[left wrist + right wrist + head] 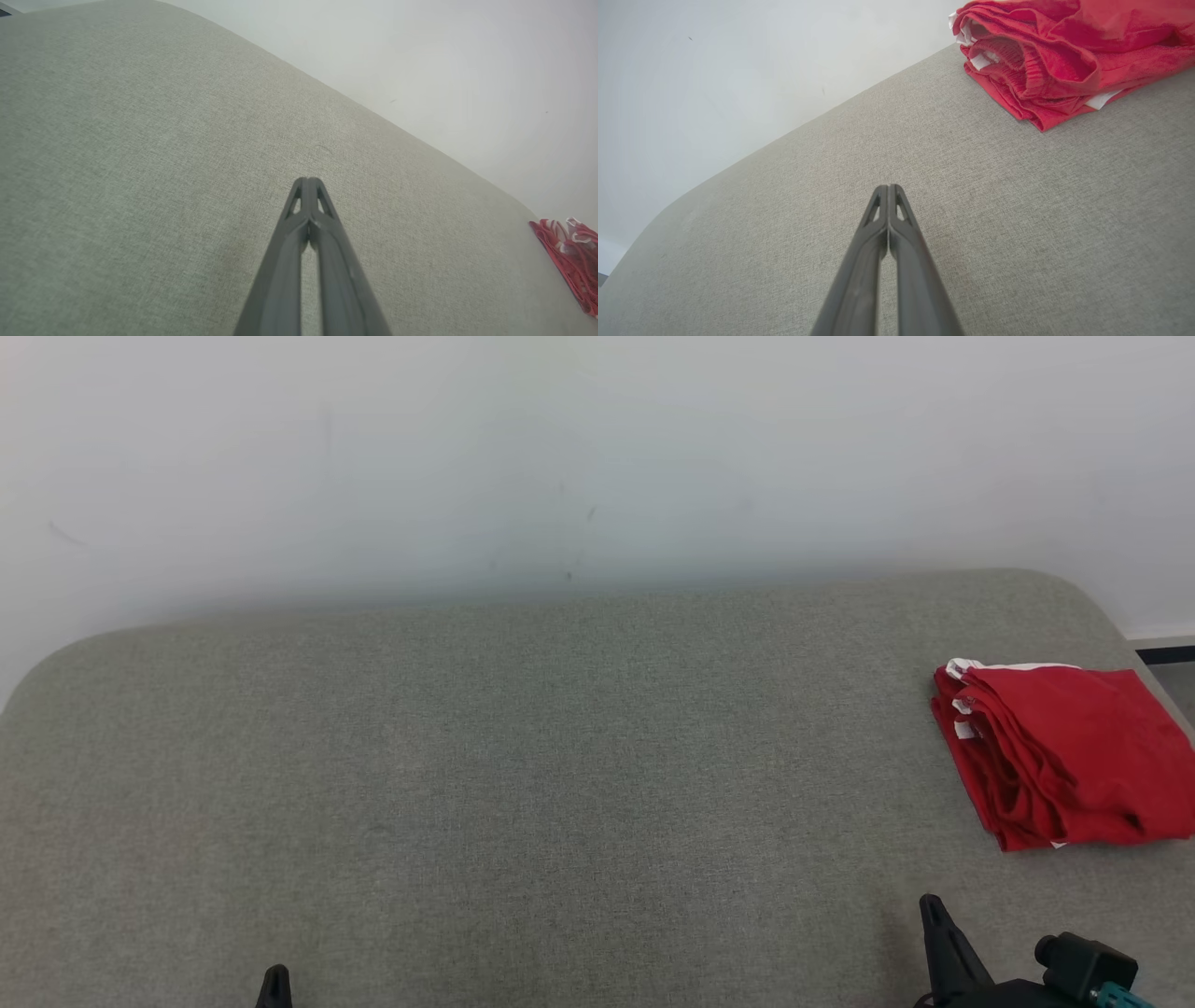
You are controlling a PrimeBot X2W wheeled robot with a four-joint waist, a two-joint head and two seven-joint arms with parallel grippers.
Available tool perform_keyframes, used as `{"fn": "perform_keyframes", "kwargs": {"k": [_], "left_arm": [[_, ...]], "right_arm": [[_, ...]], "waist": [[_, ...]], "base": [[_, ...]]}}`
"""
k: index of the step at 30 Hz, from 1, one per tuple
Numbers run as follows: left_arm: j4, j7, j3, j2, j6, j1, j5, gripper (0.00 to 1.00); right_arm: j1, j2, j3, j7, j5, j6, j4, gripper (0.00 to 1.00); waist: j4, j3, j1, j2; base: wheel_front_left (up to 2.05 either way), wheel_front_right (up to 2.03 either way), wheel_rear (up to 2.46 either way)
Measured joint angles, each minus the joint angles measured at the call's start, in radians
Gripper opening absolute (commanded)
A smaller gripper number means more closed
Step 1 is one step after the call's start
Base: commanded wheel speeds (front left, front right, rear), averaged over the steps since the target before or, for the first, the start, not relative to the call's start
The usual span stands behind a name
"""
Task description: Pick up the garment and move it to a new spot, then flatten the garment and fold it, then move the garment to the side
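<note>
Both the left tool [308,185] and the right tool [888,190] are fully closed, fingers pressed together, gripping nothing over the grey fabric surface [523,784]. The folded red garment [1064,756] lies at the head view's right edge, apart from both.

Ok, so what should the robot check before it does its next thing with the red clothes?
1. Is the red cloth garment with white trim folded? ok, it lies in a layered stack.
2. Is it off to the side? ok, it sits near the right end of the grey woven fabric surface.
3. Is the left gripper empty? ok, shut on nothing.
4. Is the right gripper empty? ok, shut, apart from the garment.
5. Is the garment fully on the surface? cannot tell, the picture edge cuts off its far end.
</note>
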Motion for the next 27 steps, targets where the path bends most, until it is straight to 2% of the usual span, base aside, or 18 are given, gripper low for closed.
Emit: {"fn": "perform_keyframes", "kwargs": {"k": [27], "left_arm": [[-0.004,0.099,0.012,0.002,-0.019,-0.063,-0.381,0.00]], "right_arm": [[-0.015,0.021,-0.066,0.092,0.362,0.000,-0.075,0.00]], "waist": [[0.007,0.012,0.0000,0.0000]], "base": [[0.00,0.00,0.00]]}}
